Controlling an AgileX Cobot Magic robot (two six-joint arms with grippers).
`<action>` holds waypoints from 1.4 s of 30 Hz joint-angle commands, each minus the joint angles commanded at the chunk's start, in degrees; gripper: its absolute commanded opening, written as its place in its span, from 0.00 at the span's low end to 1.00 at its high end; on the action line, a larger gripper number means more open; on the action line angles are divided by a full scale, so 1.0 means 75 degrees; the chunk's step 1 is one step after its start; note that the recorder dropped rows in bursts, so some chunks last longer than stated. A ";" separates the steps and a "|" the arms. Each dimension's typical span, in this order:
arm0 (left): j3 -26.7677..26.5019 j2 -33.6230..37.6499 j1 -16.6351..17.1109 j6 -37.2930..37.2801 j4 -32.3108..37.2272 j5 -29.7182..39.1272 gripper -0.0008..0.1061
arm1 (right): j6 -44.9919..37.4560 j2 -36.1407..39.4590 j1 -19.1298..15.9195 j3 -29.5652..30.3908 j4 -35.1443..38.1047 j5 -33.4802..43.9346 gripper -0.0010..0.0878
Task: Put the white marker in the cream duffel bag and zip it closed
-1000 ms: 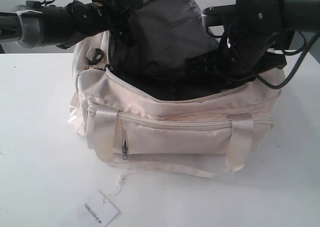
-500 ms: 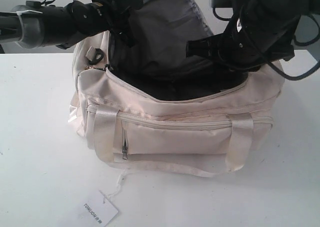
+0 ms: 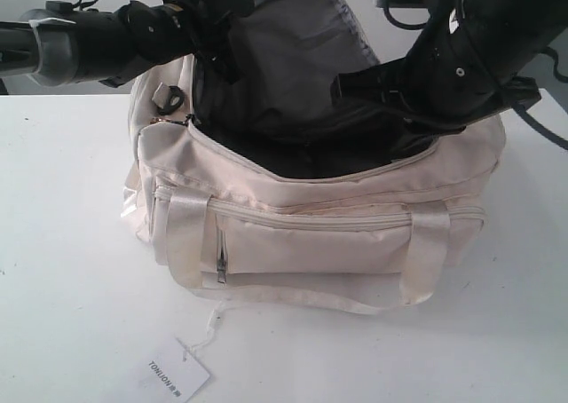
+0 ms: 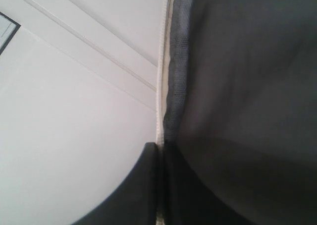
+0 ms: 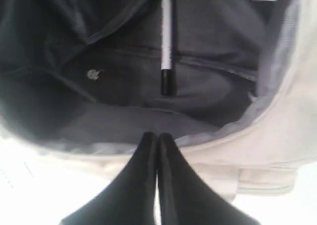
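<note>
The cream duffel bag (image 3: 311, 234) sits toward the far edge of the worktop (image 3: 71, 288). Its flap (image 3: 293, 48) is held upright by the left tool (image 4: 160, 148), which pinches the zipper edge so the mouth gapes. The white marker (image 5: 167, 46) lies loose on the dark lining inside. The right tool (image 5: 157, 136), tips pressed together and empty, hovers at the opening; zipping looks next, I'd say.
</note>
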 joint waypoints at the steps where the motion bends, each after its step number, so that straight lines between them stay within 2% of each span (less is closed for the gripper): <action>1: 0.0000 0.0000 0.0000 0.0000 0.0000 0.0000 0.01 | -0.0145 -0.0068 0.0000 0.0000 0.0000 0.0076 0.01; 12: 0.0000 0.0000 0.0000 0.0000 0.0000 0.0000 0.01 | -0.0733 -0.0464 -0.0027 0.0000 -0.0029 0.0396 0.01; 16: 0.0000 0.0000 0.0000 0.0000 0.0000 0.0000 0.01 | -0.0902 -0.0483 -0.0228 0.0000 -0.0026 0.0739 0.01; 24: 0.0000 0.0000 0.0000 0.0000 0.0000 0.0000 0.01 | -0.1013 -0.0799 -0.1054 0.0000 -0.0026 0.1055 0.01; 38: 0.0000 0.0000 0.0000 0.0000 0.0000 0.0000 0.01 | -0.1355 -0.1320 -0.2871 0.0000 0.0005 0.1446 0.01; 42: 0.0000 0.0000 0.0000 0.0000 0.0000 0.0000 0.01 | -0.1484 -0.1320 -0.3393 0.0000 0.0301 0.1446 0.01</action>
